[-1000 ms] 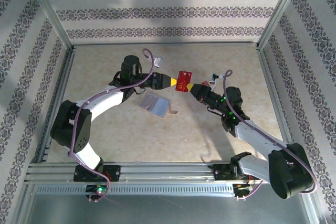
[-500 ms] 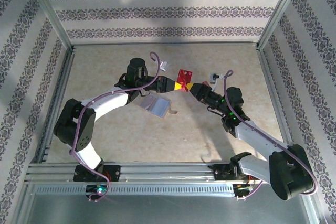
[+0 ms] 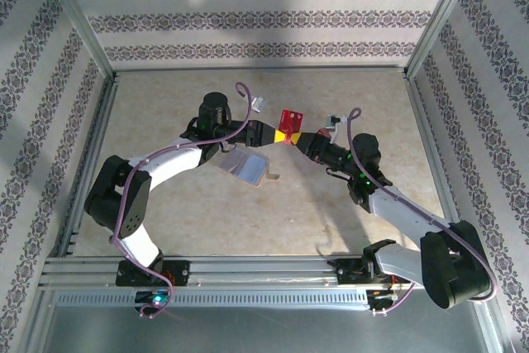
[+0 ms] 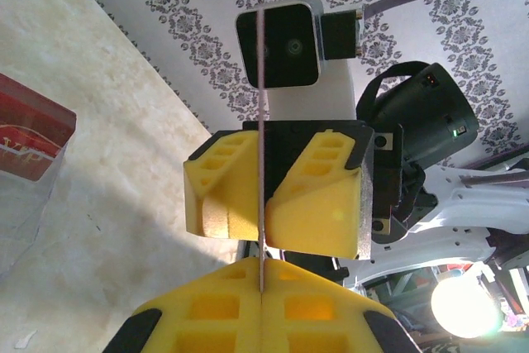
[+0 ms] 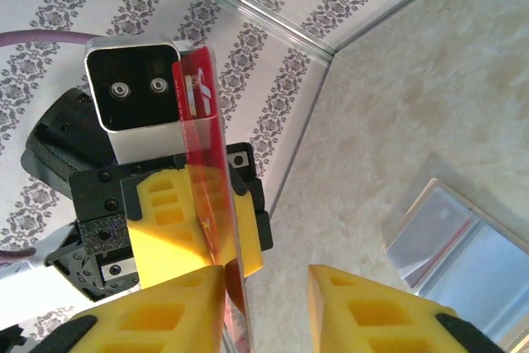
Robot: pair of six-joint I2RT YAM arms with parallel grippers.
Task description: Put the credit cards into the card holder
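A red credit card [image 3: 290,118] hangs in the air between the two arms, and my left gripper [image 3: 278,131] is shut on its lower edge. In the left wrist view the card [image 4: 260,121] shows edge-on, pinched in my left gripper [image 4: 261,274]. My right gripper [image 3: 300,139] faces it, open. In the right wrist view the card [image 5: 205,155] rests against one yellow finger [image 5: 165,312] of my right gripper [image 5: 266,287], and the other finger stands apart. The card holder [image 3: 245,166] lies open on the table below, its clear sleeves up. Another red card [image 4: 33,134] sits by the clear plastic.
Metal frame rails [image 3: 248,274] run along the near edge and the sides of the beige table [image 3: 207,212]. Patterned walls [image 3: 248,14] close off the back and both sides. The holder's small tab [image 3: 272,176] sticks out towards the right arm.
My left gripper has closed on the card and my right gripper has let go and opened. The card has stayed about flat. The left arm has swung slightly.
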